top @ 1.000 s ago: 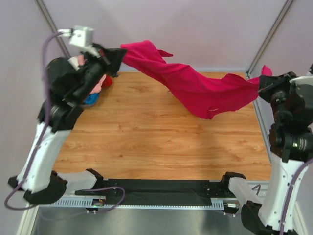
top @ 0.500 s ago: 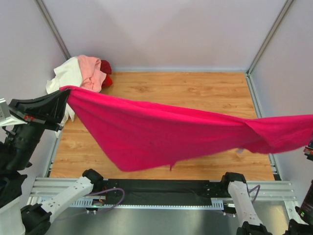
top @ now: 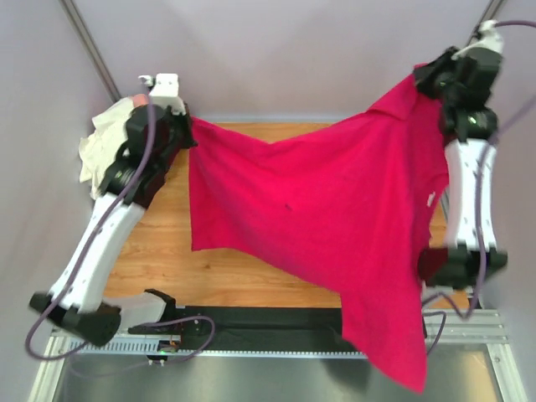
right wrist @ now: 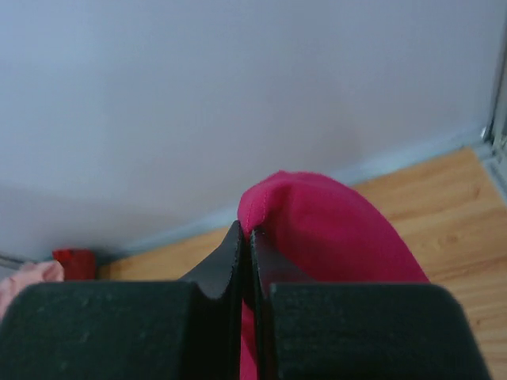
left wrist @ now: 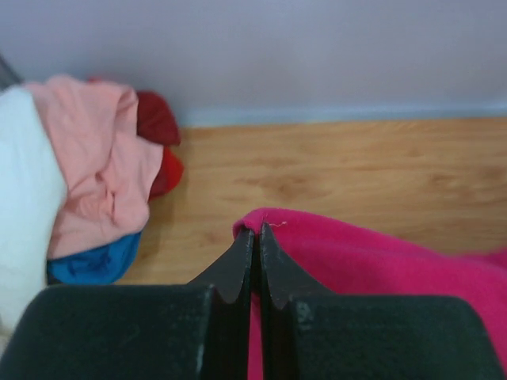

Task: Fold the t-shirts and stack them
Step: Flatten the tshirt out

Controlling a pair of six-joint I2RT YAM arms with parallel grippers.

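Left gripper (top: 188, 126), at about 10 o'clock in the overhead view, is pinched tight on one edge of the magenta shirt (top: 335, 193). Its wrist camera shows the two black fingers (left wrist: 234, 265) pressed together with a fold of the cloth caught at their tips. Right gripper (top: 420, 81), raised high at about 1 o'clock, is likewise clamped on another edge of the same shirt. In its own wrist view the fabric bulges over the closed tips.

Between the two, the shirt hangs spread in the air above the wooden table (top: 159, 243), covering most of its middle and right side. One long corner droops toward 5 o'clock, past the table's near edge.

At the table's 10 o'clock corner, just behind the left arm, lies a pile of other shirts. It holds a cream shirt (left wrist: 24, 206), a salmon shirt (left wrist: 103, 174) beside it, a blue shirt (left wrist: 95, 265) under the salmon one, and a red shirt (left wrist: 157, 131) against the wall (top: 293, 50).
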